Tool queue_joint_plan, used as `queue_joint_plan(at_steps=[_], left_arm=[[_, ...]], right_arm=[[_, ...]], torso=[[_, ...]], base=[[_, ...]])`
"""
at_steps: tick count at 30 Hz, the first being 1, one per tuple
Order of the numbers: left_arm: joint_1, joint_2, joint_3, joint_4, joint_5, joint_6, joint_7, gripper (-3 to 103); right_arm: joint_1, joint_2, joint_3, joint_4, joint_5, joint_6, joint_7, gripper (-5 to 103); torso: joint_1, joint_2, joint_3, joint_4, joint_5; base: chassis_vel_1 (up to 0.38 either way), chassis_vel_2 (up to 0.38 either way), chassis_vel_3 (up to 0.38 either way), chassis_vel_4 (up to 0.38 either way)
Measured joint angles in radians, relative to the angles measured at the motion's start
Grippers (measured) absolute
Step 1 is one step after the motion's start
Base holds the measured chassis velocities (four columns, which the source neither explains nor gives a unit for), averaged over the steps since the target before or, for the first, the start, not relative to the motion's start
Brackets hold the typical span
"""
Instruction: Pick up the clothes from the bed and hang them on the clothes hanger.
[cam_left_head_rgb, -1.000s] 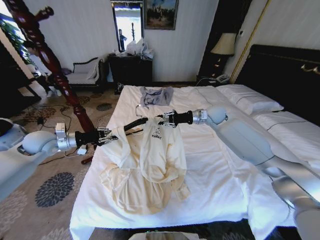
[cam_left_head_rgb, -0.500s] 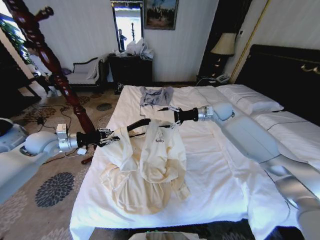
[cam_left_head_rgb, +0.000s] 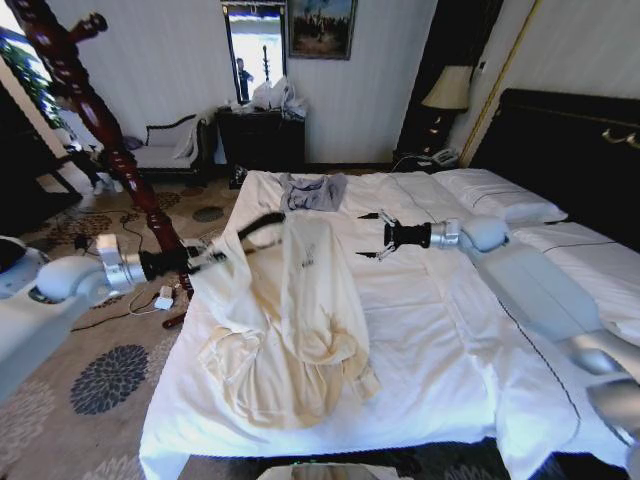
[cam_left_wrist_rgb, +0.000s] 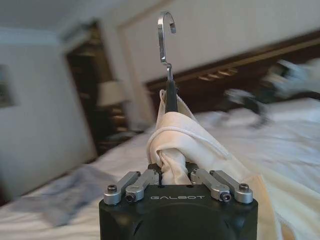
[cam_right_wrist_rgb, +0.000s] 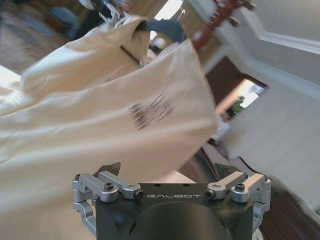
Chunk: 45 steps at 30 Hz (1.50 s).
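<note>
This is a bedroom with a big white bed (cam_left_head_rgb: 430, 330) in the middle of the head view and a patterned carpet at lower left. The clothes (cam_left_head_rgb: 290, 320) are a cream garment. Its lower half is piled on the bed at lower middle, and its top is lifted up toward the upper left.

The left gripper (cam_left_head_rgb: 200, 260) is at middle left, past the bed's edge. It is pinching a bunched bit of the clothes, and a small hanger (cam_left_head_rgb: 262, 226) sits inside the collar. In the left wrist view its metal hook (cam_left_wrist_rgb: 165, 37) pokes up above the pinched cloth.

The right gripper (cam_left_head_rgb: 377, 236) is at upper middle over the sheet, fingers spread wide and holding nothing. It is near the clothes but not touching.

The coat stand (cam_left_head_rgb: 100, 130) rises at upper left, close behind the left gripper. So the left arm is the nearer one, and the garment stretches from that grip down and right to the bed.

The stand's foot and arms are mostly cut off. I cannot see how the hanger sits under the cloth.
</note>
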Motion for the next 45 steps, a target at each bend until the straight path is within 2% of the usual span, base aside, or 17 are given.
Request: queue_joint_plan(at_steps=[1,5,11,16,18,21,33,40,45], left_arm=[[0.0,0.0,0.0,0.0,0.0,0.0,0.0,21],[0.002,0.001,-0.055,-0.006,-0.03,0.034,-0.09,21],[0.003,0.038,-0.104,-0.002,-0.06,0.059,-0.111,21],[-0.008,0.088,-0.181,0.029,-0.147,0.111,-0.138,21],[-0.011,0.092,-0.188,0.034,-0.155,0.116,-0.144,21],[-0.038,0.113,-0.215,0.061,-0.204,0.148,-0.186,21],[-0.186,0.153,-0.173,0.189,-0.302,0.224,-0.248,21],[-0.264,0.137,-0.146,0.281,-0.303,0.274,-0.306,21],[-0.318,0.123,-0.119,0.326,-0.299,0.28,-0.311,21]], right_arm=[[0.0,0.0,0.0,0.0,0.0,0.0,0.0,100],[-0.092,0.007,0.056,0.009,-0.014,-0.005,0.043,100],[-0.153,0.015,0.085,0.016,-0.025,0.002,0.045,100],[-0.183,0.016,0.099,0.014,-0.03,0.023,0.041,100],[-0.187,0.016,0.101,0.014,-0.031,0.025,0.04,100],[-0.207,0.017,0.116,0.017,-0.032,0.037,0.035,100],[-0.223,0.009,0.13,0.04,-0.024,0.062,-0.001,100],[-0.225,-0.001,0.138,0.041,-0.015,0.078,-0.018,100],[-0.228,0.0,0.138,0.04,-0.015,0.082,-0.02,100]], torso=[[0.0,0.0,0.0,0.0,0.0],[0.0,0.0,0.0,0.0,0.0001],[0.0,0.0,0.0,0.0002,0.0001],[0.0,0.0,0.0,0.0002,0.0],[0.0,0.0,0.0,0.0002,0.0],[0.0,0.0,0.0,0.0,-0.0001],[0.0,0.0,0.0,0.0003,0.0],[0.0,0.0,0.0,0.0,-0.0002],[0.0,0.0,0.0,0.0001,-0.0002]], base=[[0.0,0.0,0.0,0.0],[0.0,0.0,0.0,0.0],[0.0,0.0,0.0,0.0],[0.0,0.0,0.0,0.0],[0.0,0.0,0.0,0.0],[0.0,0.0,0.0,0.0],[0.0,0.0,0.0,0.0],[0.0,0.0,0.0,0.0],[0.0,0.0,0.0,0.0]])
